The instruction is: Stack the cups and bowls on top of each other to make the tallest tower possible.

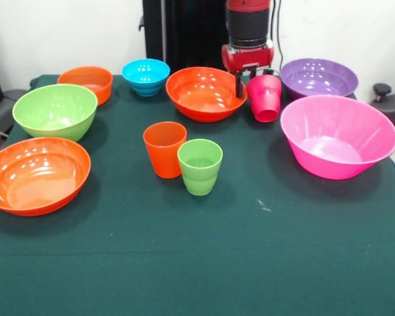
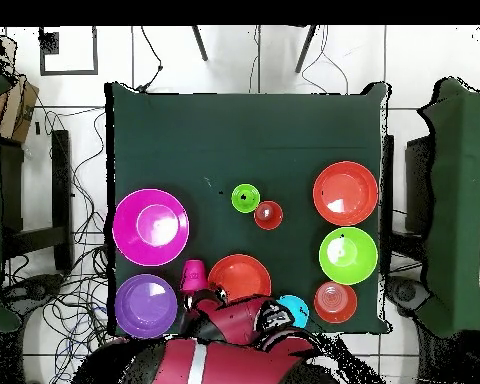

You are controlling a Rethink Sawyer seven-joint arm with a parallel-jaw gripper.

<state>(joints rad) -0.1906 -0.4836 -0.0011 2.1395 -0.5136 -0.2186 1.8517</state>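
Between two far-side bowls, the claw grips the tilted magenta cup; near table edge bare.

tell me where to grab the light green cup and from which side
Take the light green cup by its rim, coming straight down. It stands upright with its mouth open upward, and the orange cup sits close beside it, so one finger inside the wall suits better than a side approach.

The magenta-red cup is tilted on its side, between the wide orange bowl and the purple bowl. The orange cup and light green cup stand upright, touching, mid-table. The pink bowl, green bowl, second wide orange bowl, small orange bowl and blue bowl sit upright, unstacked.
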